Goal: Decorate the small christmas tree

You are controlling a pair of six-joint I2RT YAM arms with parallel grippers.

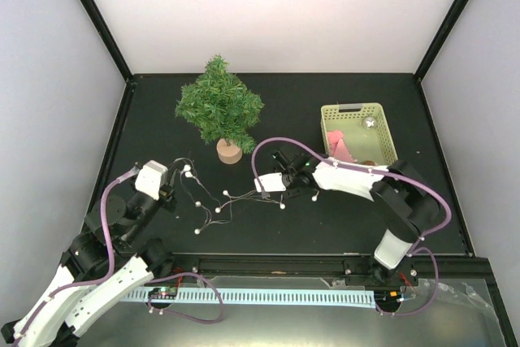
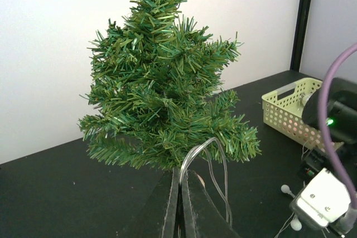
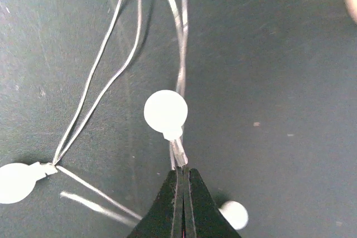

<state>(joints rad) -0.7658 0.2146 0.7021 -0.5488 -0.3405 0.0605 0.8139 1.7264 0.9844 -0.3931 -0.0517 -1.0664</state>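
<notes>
The small christmas tree (image 1: 219, 105) stands upright on its wooden disc base (image 1: 229, 152) at the back left of the black table. In the left wrist view the tree (image 2: 162, 82) is just beyond my fingers. A clear-wire light string with white round bulbs (image 1: 217, 210) lies spread on the table between my two grippers. My left gripper (image 1: 180, 173) is shut on a loop of that wire (image 2: 209, 149), raised in front of the tree. My right gripper (image 3: 181, 170) is shut on the wire just under one bulb (image 3: 165, 111), low over the table.
A pale green lattice basket (image 1: 355, 108) stands at the back right, holding a pink item and a silver ball. It also appears as the basket (image 2: 287, 112) in the left wrist view. Loose bulbs (image 3: 17, 182) and wire strands lie around the right gripper.
</notes>
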